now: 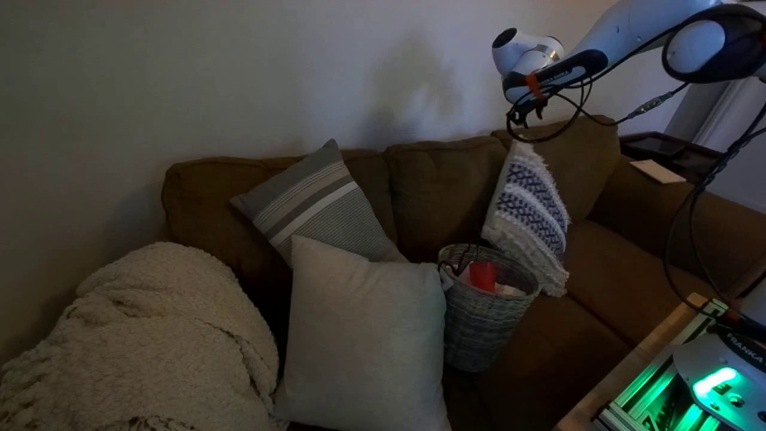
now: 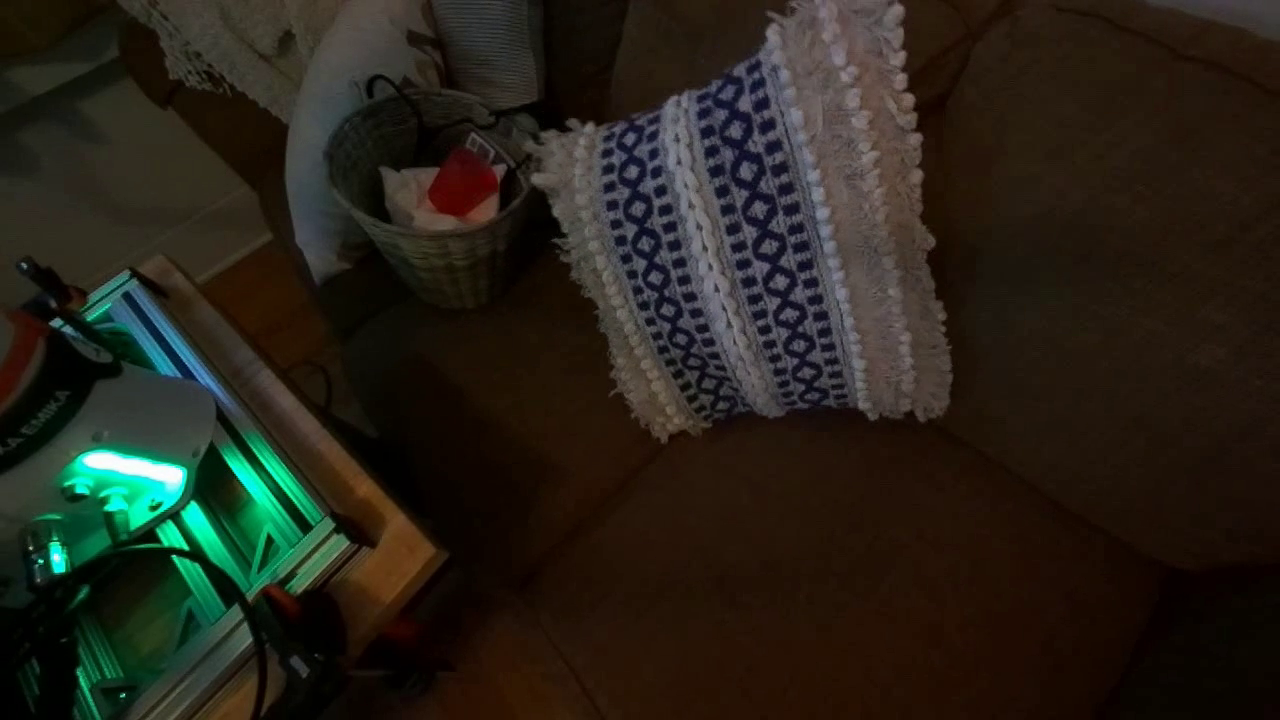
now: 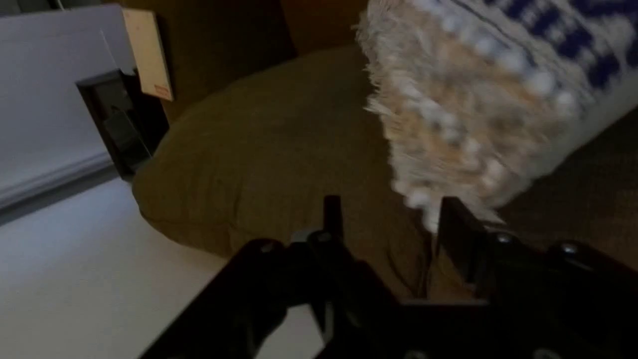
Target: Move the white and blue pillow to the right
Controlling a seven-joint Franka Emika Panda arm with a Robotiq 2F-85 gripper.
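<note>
The white and blue pillow (image 1: 529, 206) leans against the sofa back beside the basket, its patterned, fringed face showing in both exterior views (image 2: 740, 250). It stands tilted with one corner up. My gripper (image 1: 526, 117) is just above that top corner. In the wrist view, my gripper (image 3: 391, 214) is open, with its fingers apart. The fringed corner of the pillow (image 3: 463, 94) lies beyond the fingertips, partly behind the right-hand finger. Nothing is held between the fingers. Whether a finger touches the fringe I cannot tell. The gripper is out of view in an exterior view.
A wicker basket (image 1: 488, 323) with a red item stands against the pillow's lower side. A plain white pillow (image 1: 365, 341), a grey striped pillow (image 1: 326, 209) and a fleecy blanket (image 1: 155, 341) lie farther along. The brown sofa (image 2: 850, 560) extends on the pillow's other side to an armrest.
</note>
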